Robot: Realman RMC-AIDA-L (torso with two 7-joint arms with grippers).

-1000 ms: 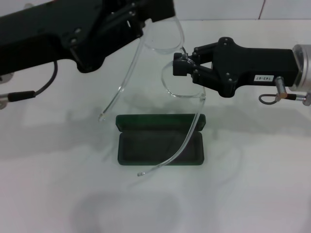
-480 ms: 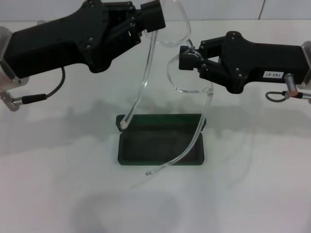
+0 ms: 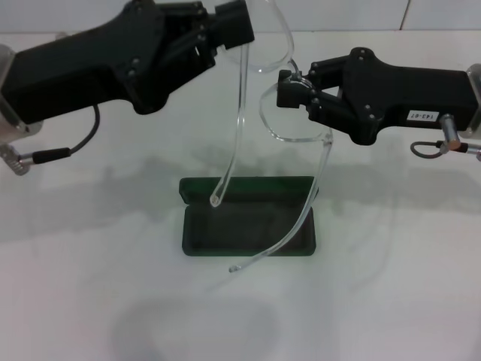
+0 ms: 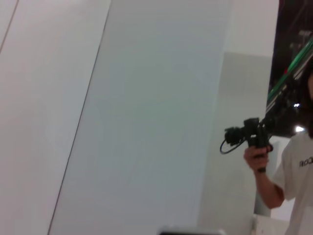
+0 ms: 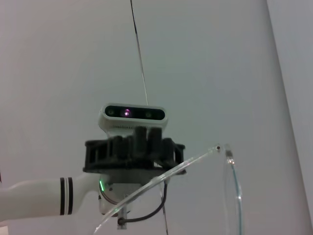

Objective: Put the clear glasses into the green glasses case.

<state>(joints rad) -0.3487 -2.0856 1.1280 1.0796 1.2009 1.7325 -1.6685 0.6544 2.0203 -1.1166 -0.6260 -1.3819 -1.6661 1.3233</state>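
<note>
In the head view, both arms held the clear glasses [image 3: 289, 113] in the air above the green glasses case [image 3: 248, 226]. The left gripper [image 3: 237, 30] was clamped on the upper end of the frame, and the right gripper [image 3: 284, 89] was pinched on the bridge between the lenses. The 2 clear arms hung down: 1 ended over the case's rear edge, the other curved across the open interior and ended just past its front wall. The case lay open on the white table [image 3: 391, 286].

The left wrist view showed a pale wall and a person [image 4: 288, 181] holding a camera [image 4: 247, 136].

The right wrist view showed the glasses' clear arm [image 5: 166, 183] and the left gripper with its wrist camera [image 5: 133, 113].
</note>
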